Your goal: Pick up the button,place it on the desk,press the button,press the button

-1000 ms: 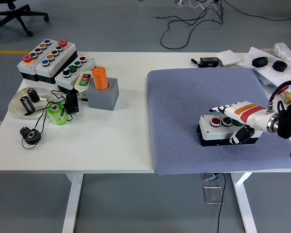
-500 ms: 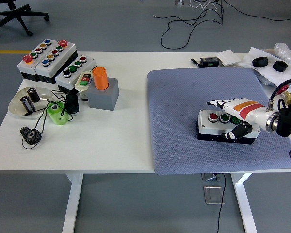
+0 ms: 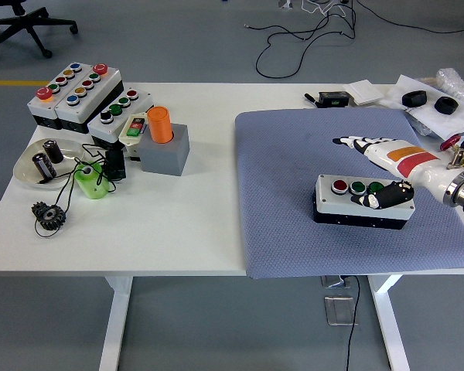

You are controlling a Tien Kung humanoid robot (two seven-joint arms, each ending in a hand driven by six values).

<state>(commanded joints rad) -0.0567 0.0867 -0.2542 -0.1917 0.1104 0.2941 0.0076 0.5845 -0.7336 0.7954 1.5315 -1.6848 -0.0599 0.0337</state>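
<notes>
Right hand (image 3: 383, 158) extended from the right edge over the grey mat (image 3: 294, 193), fingers (image 3: 352, 142) spread flat and grasping nothing, pointed leftward above and behind the button box (image 3: 362, 202). Thumb (image 3: 380, 199) raised above the box's top face, just in front of the green buttons; actual pressing of a button could not be told. Box lay flat on the mat, white top over black base, with a red button (image 3: 340, 185) at its left and two green ones (image 3: 367, 187) beside it.

Beyond the mat, at the table's far right corner: white papers (image 3: 417, 89) carrying two black round parts (image 3: 429, 102), plus a small black device (image 3: 332, 98) near the far edge.

On the white table (image 3: 193, 232), well apart to the left: grey block (image 3: 166, 151) holding an upright orange cylinder (image 3: 160, 124); three further button boxes (image 3: 85, 97) grouped at the far left corner; a small switch unit (image 3: 134, 127) beside them; a clear dish (image 3: 35, 166) with two dark cylinders; a green holder (image 3: 89, 182) with black wires; a black gear (image 3: 48, 214) near the front.
</notes>
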